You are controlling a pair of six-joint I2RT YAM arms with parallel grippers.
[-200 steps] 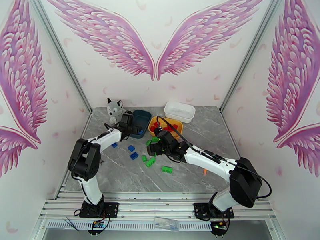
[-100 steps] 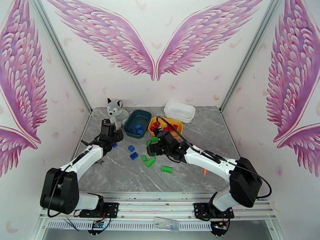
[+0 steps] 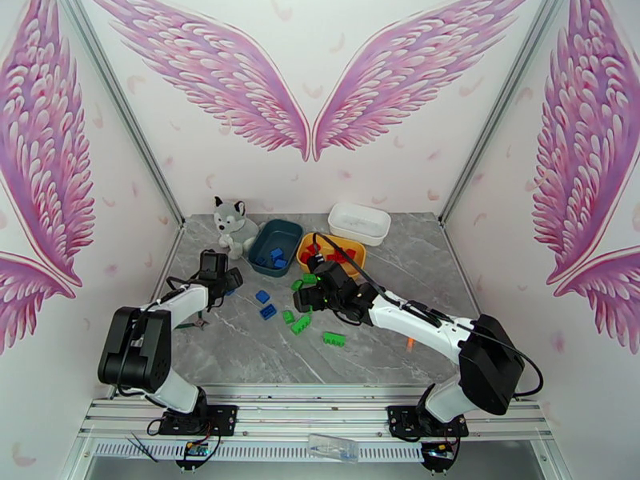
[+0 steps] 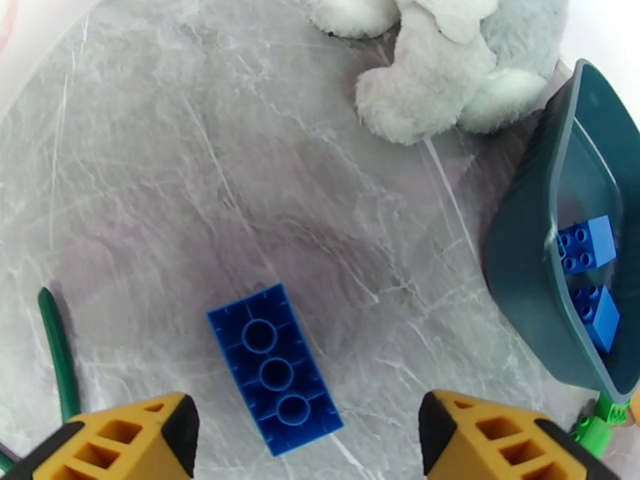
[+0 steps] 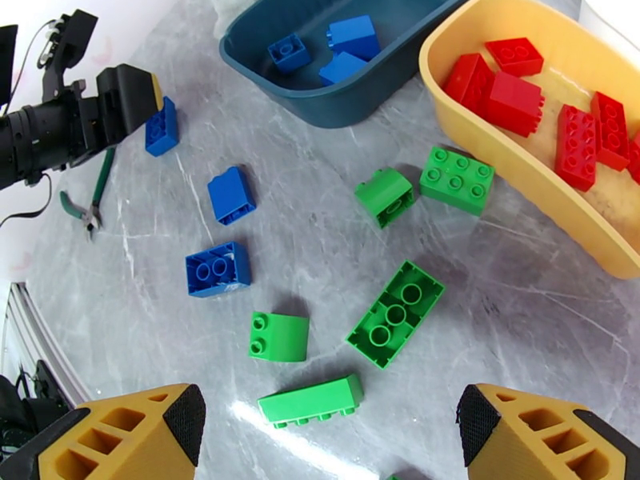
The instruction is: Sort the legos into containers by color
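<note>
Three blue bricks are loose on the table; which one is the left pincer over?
The long blue brick lying hollow side up, by the plush husky, under the open left pincer. The other two lie farther right, near the green bricks.

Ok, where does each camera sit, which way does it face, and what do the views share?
Top external: fixed above and behind the bases, looking down over the table; both arms whole, left gripper and right gripper open.
Left wrist: on the left arm, facing down at a blue brick between its yellow fingertips; husky and teal tub beyond.
Right wrist: on the right arm, facing down over green bricks toward teal tub and yellow tub; its fingertips below.
Shared: both wrist views hold the teal tub and that blue brick.
</note>
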